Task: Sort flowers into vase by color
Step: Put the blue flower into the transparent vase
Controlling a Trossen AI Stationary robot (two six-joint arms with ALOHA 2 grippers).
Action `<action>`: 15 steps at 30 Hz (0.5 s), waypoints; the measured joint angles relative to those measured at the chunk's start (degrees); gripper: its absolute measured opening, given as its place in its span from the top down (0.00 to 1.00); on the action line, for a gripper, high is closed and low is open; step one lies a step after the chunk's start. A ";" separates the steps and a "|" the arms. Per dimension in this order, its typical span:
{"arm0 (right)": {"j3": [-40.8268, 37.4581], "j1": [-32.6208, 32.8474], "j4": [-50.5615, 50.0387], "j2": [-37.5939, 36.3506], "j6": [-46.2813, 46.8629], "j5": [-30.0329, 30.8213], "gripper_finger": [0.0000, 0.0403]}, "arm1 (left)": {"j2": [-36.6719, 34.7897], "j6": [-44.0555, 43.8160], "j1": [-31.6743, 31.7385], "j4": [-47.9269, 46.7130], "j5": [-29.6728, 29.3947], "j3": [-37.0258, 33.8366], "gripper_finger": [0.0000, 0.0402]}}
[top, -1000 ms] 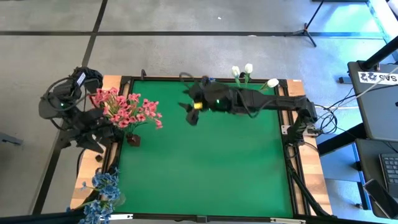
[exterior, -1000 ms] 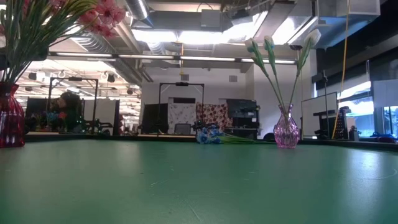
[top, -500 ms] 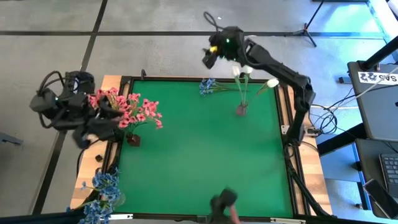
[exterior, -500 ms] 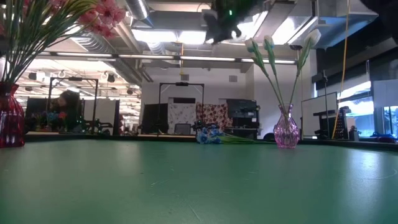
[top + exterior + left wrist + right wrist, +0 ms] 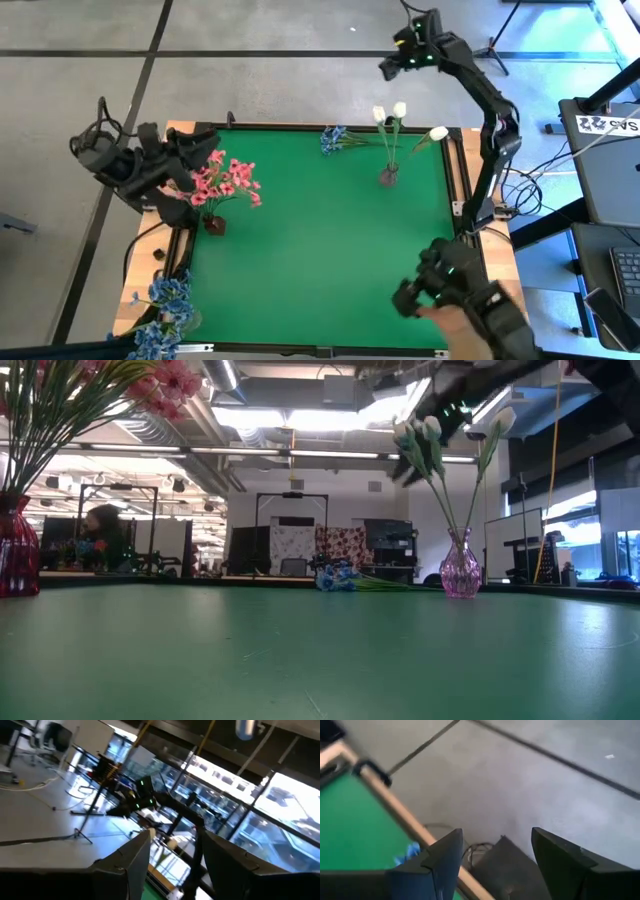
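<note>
Pink blossoms [image 5: 215, 180] stand in a dark red vase [image 5: 214, 225] near the table's left edge; that vase [image 5: 14, 550] also shows in the low view. White buds [image 5: 398, 112] stand in a pink glass vase [image 5: 388, 177] [image 5: 460, 567] near the far right. One blue sprig [image 5: 335, 140] [image 5: 336, 576] lies flat by the far edge. More blue blossoms [image 5: 160, 312] sit at the near left corner. My left gripper [image 5: 200, 150] [image 5: 175, 840] is open, raised beside the pink blossoms. My right gripper [image 5: 392, 66] [image 5: 495, 840] is open, held high beyond the far edge.
A person's bare hand [image 5: 445, 290] with a black device reaches over the table's near right part. The green mat [image 5: 320, 260] is bare in its middle. A wooden frame [image 5: 495, 270] borders the table, with cables along the right side. A desk with a keyboard [image 5: 625, 270] stands to the right.
My right arm has swung from over the far middle of the table, out beyond the far edge and rightward, uncovering the white-bud vase and the blue sprig. My left arm has lifted and turned toward the pink blossoms. The person's hand has come in along the near edge, moving right.
</note>
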 joint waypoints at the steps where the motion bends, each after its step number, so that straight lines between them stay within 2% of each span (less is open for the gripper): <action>1: -1.51 -1.71 0.46 0.23 -2.87 -2.35 0.41 | 0.21 -0.12 0.73 0.04 -0.03 0.00 0.56; 6: -13.79 -5.30 2.59 0.21 -21.67 -10.77 0.41 | 0.90 -0.25 3.46 0.01 -1.02 0.02 0.56; 8: -20.40 -5.12 3.54 0.21 -27.72 -11.51 0.41 | 1.20 -0.22 4.38 -0.02 -1.01 0.01 0.56; 15: -39.99 -4.18 11.83 0.25 -33.97 -11.45 0.41 | 1.34 -0.90 7.14 0.03 -1.03 0.01 0.56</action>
